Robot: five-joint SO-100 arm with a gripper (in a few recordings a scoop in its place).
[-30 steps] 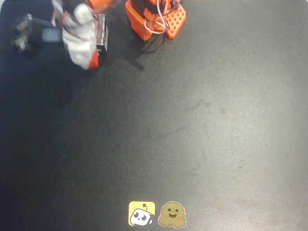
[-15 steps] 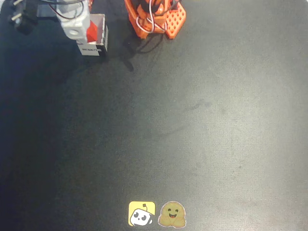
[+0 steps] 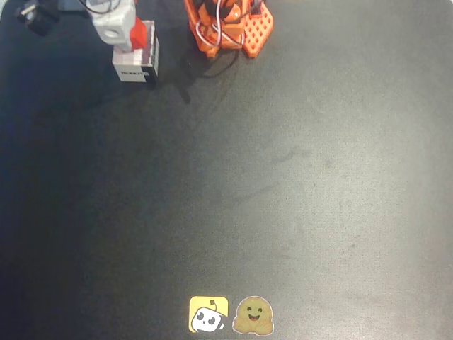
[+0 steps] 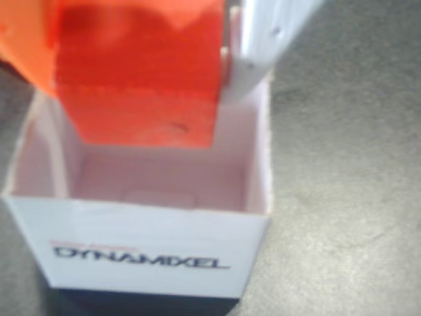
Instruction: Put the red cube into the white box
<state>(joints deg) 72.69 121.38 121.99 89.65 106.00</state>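
The claw (image 4: 141, 59) clamps the red cube (image 4: 141, 85) between an orange finger and a white finger (image 4: 263, 46), holding it directly above the open mouth of the white box (image 4: 151, 243) in the wrist view. The cube's lower edge sits at about rim level, the box floor bare beneath it. The box's near wall carries a dark printed label. In the overhead view, the box (image 3: 136, 69) stands on the dark table (image 3: 283, 177) just left of the orange arm base (image 3: 228, 28), far from two stickers (image 3: 231, 315) at the table's opposite edge.
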